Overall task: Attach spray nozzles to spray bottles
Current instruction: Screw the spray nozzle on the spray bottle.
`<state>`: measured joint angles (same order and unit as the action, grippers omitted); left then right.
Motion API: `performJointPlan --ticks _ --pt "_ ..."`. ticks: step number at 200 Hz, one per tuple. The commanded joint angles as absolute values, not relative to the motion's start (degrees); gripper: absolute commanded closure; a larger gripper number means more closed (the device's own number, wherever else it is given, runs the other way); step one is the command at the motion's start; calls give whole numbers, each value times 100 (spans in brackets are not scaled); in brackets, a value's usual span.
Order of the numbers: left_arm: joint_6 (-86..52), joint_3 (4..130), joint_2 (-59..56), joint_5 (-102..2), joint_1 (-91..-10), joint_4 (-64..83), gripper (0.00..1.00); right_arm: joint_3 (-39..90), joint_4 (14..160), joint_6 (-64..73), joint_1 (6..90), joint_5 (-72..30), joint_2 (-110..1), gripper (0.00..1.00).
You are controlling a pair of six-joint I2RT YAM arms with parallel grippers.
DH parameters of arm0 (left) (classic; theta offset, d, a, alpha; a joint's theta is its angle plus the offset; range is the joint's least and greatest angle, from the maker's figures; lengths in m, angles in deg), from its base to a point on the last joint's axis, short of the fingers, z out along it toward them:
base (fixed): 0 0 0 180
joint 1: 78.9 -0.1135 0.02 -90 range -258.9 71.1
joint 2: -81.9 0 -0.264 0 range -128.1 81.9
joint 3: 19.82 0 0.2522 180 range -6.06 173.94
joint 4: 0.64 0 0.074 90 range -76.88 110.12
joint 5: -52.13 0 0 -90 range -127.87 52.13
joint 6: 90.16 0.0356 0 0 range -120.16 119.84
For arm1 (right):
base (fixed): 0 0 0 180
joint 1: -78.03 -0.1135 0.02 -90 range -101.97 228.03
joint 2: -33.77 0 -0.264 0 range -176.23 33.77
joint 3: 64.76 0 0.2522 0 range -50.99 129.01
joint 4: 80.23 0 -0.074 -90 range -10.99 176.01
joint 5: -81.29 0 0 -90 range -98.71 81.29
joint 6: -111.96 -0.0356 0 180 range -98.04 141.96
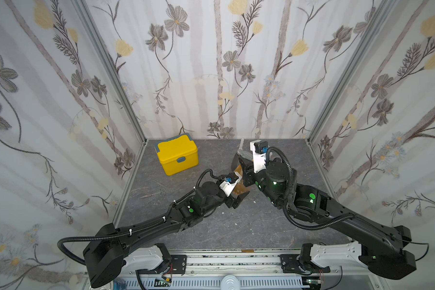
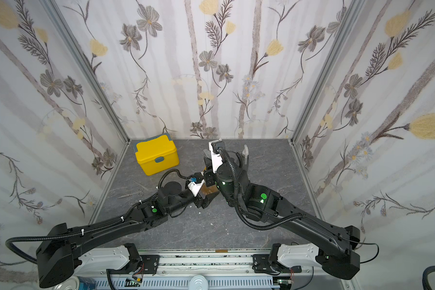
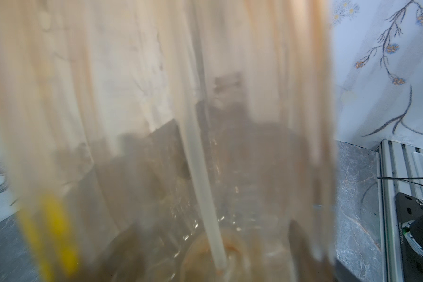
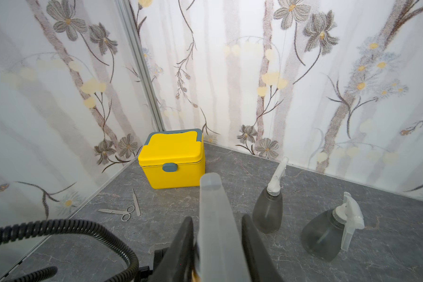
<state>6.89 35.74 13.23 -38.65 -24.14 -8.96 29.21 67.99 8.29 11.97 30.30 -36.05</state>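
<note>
- The left gripper (image 1: 236,191) is clamped on the amber bottle (image 1: 242,188), holding it upright at the middle of the table (image 1: 236,226), right where the two arms meet in both top views.
- Through the left wrist camera you're basically looking through that bottle's tinted wall. A pale tube (image 3: 200,171) runs down the inside, so the dip tube is in the bottle.
- The right gripper (image 4: 217,218) has its fingers closed on either side of a whitish nozzle (image 4: 213,195). That nozzle sits at the top of the amber bottle, with a sliver of orange showing right under it (can't tell whether it's screwed down).
- A grey bottle (image 4: 268,212) stands upright on the table with its own nozzle (image 4: 277,178) on its neck.
- A second grey bottle (image 4: 324,236) stands just beside it, also upright, also with a nozzle (image 4: 351,217) on, trigger hanging down its side. Both are smoky and see-through.
- The yellow box (image 4: 174,168) sits in the far corner against the flowered walls, lid down with its grey latch facing out, so no idea what's in it.
- The scissors (image 4: 122,212) lie flat on the table in front of the box, well apart from the bottles.
</note>
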Motion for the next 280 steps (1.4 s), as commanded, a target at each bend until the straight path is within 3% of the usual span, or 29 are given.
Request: performJointPlan --ticks 1,57,97,137,187,225,243,280 --pt "710 3633 1326 -3680 -2415 -1968 26 3206 5736 450 1009 3531 -3853 73" --pt "802 3592 1299 -3532 -2401 -2000 26 3618 5604 503 886 3413 -4035 60" --pt "798 3572 1282 -3580 -2408 -2025 26 3804 5524 695 886 2808 -3829 43" --pt "789 3563 1237 -3620 -2418 -2035 26 4047 5135 752 891 2172 -3666 36" --pt "806 3548 1254 -3649 -2431 -2054 26 3973 4732 1117 879 967 -3122 39" --pt "777 3550 1229 -3735 -2441 -2054 26 3058 5095 1563 1030 959 -2034 50" --pt "749 3557 1241 -3912 -2442 -2028 26 2566 5445 1798 1479 814 -1732 56" --pt "757 3568 1281 -4498 -2451 -1940 26 2007 6398 2123 3049 -1570 -1467 65"
